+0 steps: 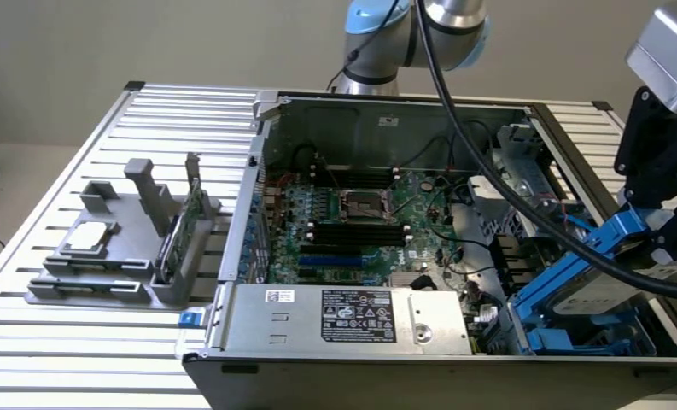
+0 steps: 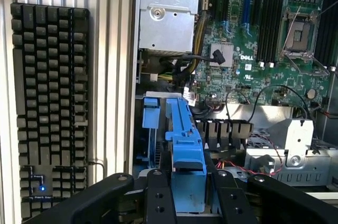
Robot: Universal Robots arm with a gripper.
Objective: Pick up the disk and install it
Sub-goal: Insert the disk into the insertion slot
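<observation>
One disk [image 1: 598, 292], clamped in the end effector [image 1: 655, 243]: the black fingers [image 2: 158, 197] pinch its blue carrier rails from both sides, with the disk wedged between them. It sits tilted at the exterior view's right, high end up at the end effector, low end dipping into the near right corner of the open PC case [image 1: 429, 380], over the blue drive bay [image 1: 549, 340]. Can't tell whether the low end touches the bay or hangs just above it. Silver face with pale label shows in the exterior view. In the wrist view the blue rail runs away from the fingers toward the bay, with a second blue bracket [image 2: 150, 112] just beside it. The case lies on its side, panel off, on the slatted metal surface [image 1: 88, 359]. Inside: green motherboard [image 1: 429, 239], bare CPU socket [image 1: 361, 205] near its middle, black RAM slots [image 1: 355, 232] next to that, and a silver power supply [image 1: 338, 316] with a black-and-white label along the near wall, to the exterior view's left of the bay. A black cable [image 1: 463, 137] from the arm drapes across the case to the end effector. Outside the case, at the exterior view's left, a grey fixture [image 1: 99, 286] on the surface holds a small silver square CPU [image 1: 88, 237] lying flat and a green circuit card [image 1: 184, 231] standing on edge, both well apart from the disk. The wrist view also has a black keyboard [image 2: 50, 108] on the surface beside the case, one blue LED lit near a corner.
</observation>
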